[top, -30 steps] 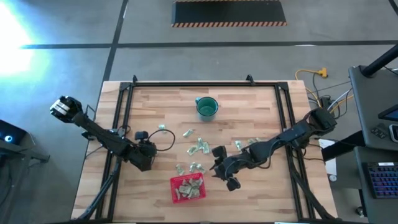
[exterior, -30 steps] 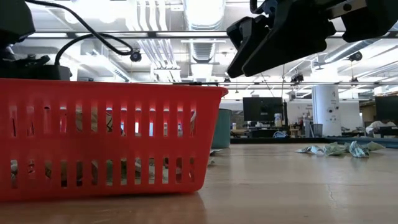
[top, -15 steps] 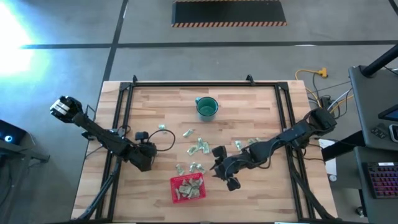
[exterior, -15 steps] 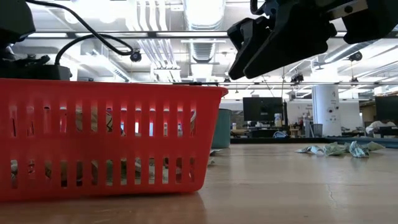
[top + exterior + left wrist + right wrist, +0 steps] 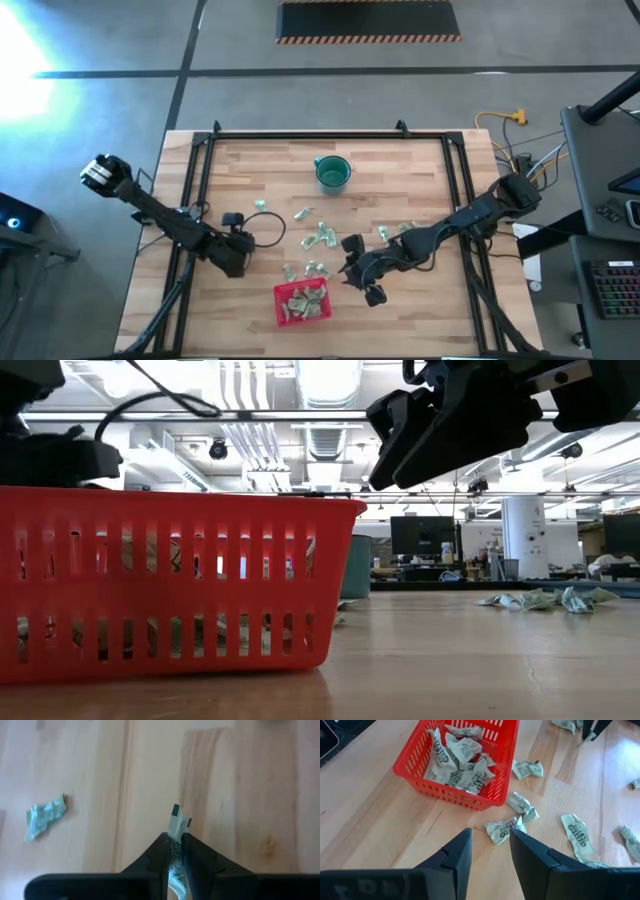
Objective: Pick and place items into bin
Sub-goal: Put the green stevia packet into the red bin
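One packet (image 5: pixel 176 822) sits pinched between the left gripper (image 5: pixel 174 851) fingers, left of the red bin (image 5: pixel 282 317). We judge that thin edge hold could slip in transit. Right gripper (image 5: pixel 490 851), fingers apart, hovers over loose packets (image 5: pixel 506 828) beside the bin.

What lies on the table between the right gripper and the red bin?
In the right wrist view, a few loose packets lie on the wood between the right gripper and the red bin, the nearest just ahead of its open fingers.

overhead looks straight down; low camera sits beside the bin (image 5: pixel 170 590).
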{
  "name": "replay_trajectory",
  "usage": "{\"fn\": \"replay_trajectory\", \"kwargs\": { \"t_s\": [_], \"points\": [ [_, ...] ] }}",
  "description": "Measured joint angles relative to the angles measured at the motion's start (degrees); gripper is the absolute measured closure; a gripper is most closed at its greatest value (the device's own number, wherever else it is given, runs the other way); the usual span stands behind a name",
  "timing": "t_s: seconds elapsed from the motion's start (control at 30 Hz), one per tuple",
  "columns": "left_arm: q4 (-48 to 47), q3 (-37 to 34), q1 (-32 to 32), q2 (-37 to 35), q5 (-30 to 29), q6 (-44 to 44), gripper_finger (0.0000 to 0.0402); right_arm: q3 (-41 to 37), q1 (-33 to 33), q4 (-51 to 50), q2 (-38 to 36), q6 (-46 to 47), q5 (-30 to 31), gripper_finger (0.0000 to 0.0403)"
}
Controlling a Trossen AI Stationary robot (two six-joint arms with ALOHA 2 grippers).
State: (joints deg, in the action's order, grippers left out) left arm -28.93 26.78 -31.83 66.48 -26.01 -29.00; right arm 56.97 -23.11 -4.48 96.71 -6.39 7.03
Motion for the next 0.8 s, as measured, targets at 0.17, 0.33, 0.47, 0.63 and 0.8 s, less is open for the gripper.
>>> {"fn": "replay_trajectory", "kwargs": {
  "t_s": [0.17, 0.33, 0.47, 0.63, 0.8],
  "points": [
    [0.25, 2.41, 0.0, -0.27, -0.58, 2.73, 0.0382, 0.0, 0.0, -0.65, 0.0, 0.0, 0.02, 0.028],
    [4.58, 4.34, 0.0, -0.29, -1.37, 8.77, 0.0396, -0.02, 0.0, -1.59, 0.0, 0.22, 0.02, 0.028],
    [13.34, 5.43, -0.02, -0.27, -0.79, 17.82, 0.0401, -0.02, 0.0, -2.64, 0.0, 0.3, 0.02, 0.028],
    [24.79, 6.23, -0.02, -0.22, 5.41, 27.69, 0.0401, -0.02, 0.0, -5.62, 0.0, 1.71, 0.06, 0.028],
    [34.53, 6.03, -0.04, 0.62, 11.17, 34.11, 0.0401, -0.03, 0.02, -11.86, -0.58, 5.74, 1.44, 0.028]
  ]
}}
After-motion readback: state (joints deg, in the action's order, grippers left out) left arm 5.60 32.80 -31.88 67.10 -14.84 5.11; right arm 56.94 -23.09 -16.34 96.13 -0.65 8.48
